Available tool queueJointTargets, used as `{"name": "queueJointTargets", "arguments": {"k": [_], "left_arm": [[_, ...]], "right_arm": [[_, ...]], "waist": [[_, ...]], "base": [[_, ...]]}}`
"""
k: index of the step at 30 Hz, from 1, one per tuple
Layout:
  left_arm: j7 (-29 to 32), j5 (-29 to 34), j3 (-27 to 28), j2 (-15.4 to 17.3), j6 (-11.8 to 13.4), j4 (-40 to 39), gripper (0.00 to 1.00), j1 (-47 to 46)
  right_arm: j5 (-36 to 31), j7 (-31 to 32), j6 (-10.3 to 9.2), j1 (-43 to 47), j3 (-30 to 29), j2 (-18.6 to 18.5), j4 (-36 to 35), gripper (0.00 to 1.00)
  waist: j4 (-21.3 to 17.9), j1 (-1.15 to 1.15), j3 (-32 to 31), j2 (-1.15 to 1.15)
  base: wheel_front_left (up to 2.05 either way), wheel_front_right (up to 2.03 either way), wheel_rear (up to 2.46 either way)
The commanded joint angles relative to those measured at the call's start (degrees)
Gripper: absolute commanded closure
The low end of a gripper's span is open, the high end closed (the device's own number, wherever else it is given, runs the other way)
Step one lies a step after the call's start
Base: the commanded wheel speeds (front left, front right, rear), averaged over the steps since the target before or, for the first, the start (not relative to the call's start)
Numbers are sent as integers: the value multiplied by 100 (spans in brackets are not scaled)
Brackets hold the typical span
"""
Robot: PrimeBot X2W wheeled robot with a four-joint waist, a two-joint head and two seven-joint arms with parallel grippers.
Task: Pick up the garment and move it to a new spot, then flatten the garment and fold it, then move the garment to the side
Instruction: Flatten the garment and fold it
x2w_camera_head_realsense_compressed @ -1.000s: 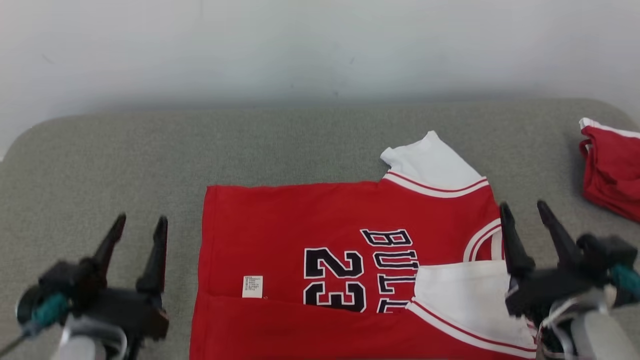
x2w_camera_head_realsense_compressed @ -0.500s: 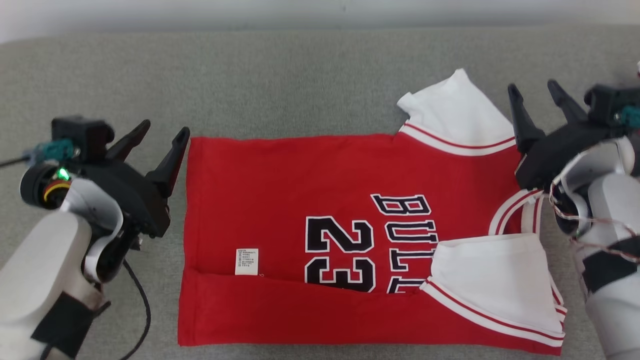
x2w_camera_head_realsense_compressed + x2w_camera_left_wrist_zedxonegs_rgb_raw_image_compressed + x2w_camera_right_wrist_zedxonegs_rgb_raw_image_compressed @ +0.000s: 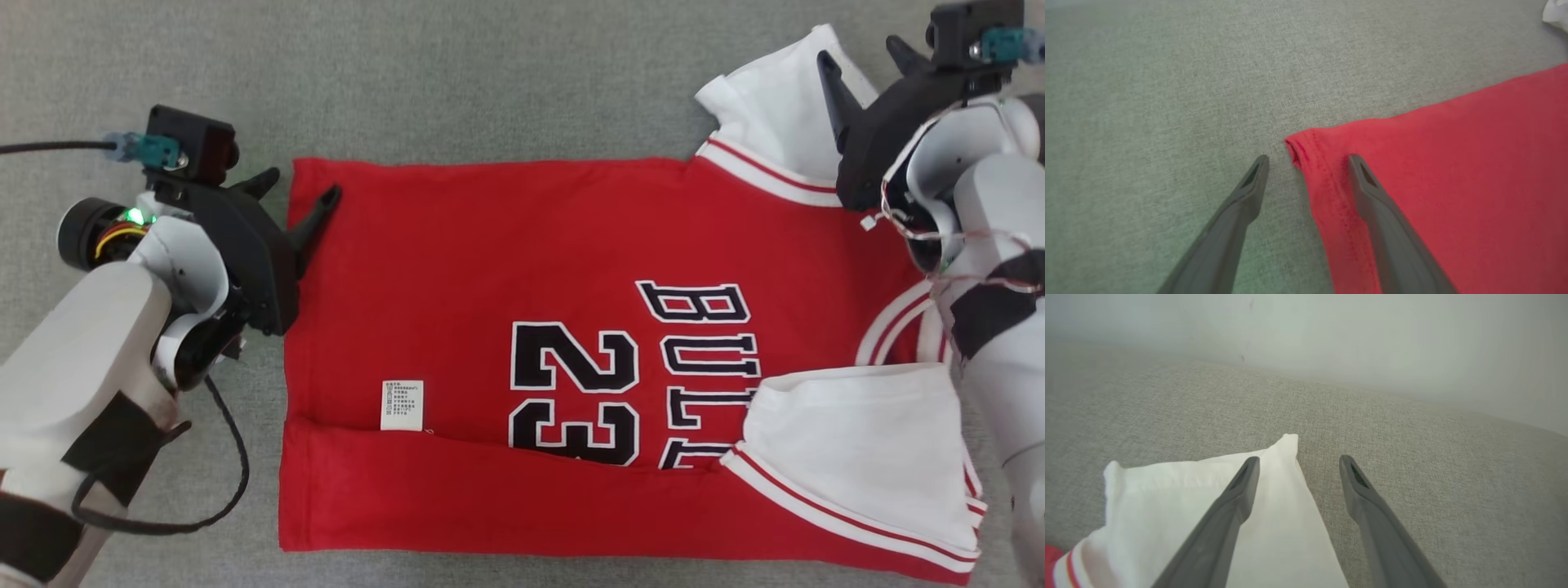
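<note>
The garment [image 3: 522, 269] is a red jersey with white sleeves and black "BULLS 23" lettering, lying flat on a grey padded surface, its near long edge folded up over the body. My left gripper [image 3: 300, 188] stands open at the jersey's far left corner [image 3: 1296, 147], one finger over the red cloth, the other over the grey surface. My right gripper [image 3: 864, 55] stands open over the far white sleeve [image 3: 1274, 486], its left finger [image 3: 1241, 490] above the sleeve's edge. Nothing is held.
The grey padded surface [image 3: 490, 90] stretches beyond the jersey on the far side and to the left. A pale wall [image 3: 1331, 330] rises behind the surface's far edge. A black cable [image 3: 212, 506] loops beside my left forearm.
The head camera has tilted down and closer, so the far wall and the red cloth at the right have left the picture. Both grippers have reached forward to the jersey's far corners, still open.
</note>
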Motion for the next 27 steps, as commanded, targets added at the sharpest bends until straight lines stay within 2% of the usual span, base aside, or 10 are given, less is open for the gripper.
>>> {"name": "queueJointTargets", "arguments": {"k": [1,12,13,14,15,16,17,21,27], "left_arm": [[13,-83,-71,-30,13,72,0,-112],[117,-566,-707,-194,14,523,0,-668],[153,-629,-758,-197,15,561,0,-688],[187,-706,-802,-203,16,605,19,-699],[210,-749,-848,-192,15,622,62,-723],[178,-782,-887,-182,14,625,94,-741],[133,-815,-917,-180,13,634,100,-753],[41,-938,-1011,-162,13,683,100,-774],[-569,-1047,-1103,-88,14,799,100,-722]], "right_arm": [[-48,39,-13,-155,74,-42,108,0],[109,648,-13,-1098,377,111,1204,0],[109,726,-13,-1130,403,134,1297,51],[118,810,-14,-1156,420,164,1387,69],[145,850,-13,-1198,406,184,1448,100],[162,863,-13,-1239,394,196,1504,100],[175,852,-13,-1282,385,196,1542,100],[201,614,-13,-1369,400,171,1535,100],[325,-149,-13,-1208,432,111,1461,100]], "waist": [[104,-2,145,-2],[245,-2,408,-2],[249,-2,415,-2],[248,-2,415,-2],[239,-2,415,-2],[228,-2,412,-2],[217,-2,406,-2],[169,-2,359,-2],[51,-2,67,-2]], "base": [[0,0,0],[0,0,0],[0,0,0],[0,0,0],[0,0,0],[0,0,0],[0,0,0],[0,0,0],[0,0,0]]}}
